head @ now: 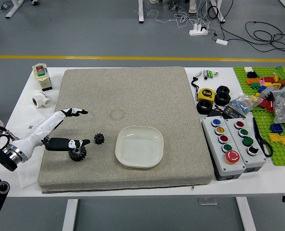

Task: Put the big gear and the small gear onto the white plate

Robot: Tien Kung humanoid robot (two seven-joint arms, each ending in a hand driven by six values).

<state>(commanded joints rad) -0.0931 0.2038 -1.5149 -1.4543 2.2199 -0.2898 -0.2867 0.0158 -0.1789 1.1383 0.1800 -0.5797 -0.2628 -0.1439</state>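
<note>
Though near, small gear [99, 138] outside plate [139, 146]

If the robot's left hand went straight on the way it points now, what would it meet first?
The left hand would probably meet the small gear; the big gear is at its lower fingertips. Height is unclear, so it might clear both.

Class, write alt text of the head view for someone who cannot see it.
The robot's open left hand reaches over a grey mat to the big black gear; the small gear lies between it and a white plate. Button boxes and toy bricks sit at the right.
</note>
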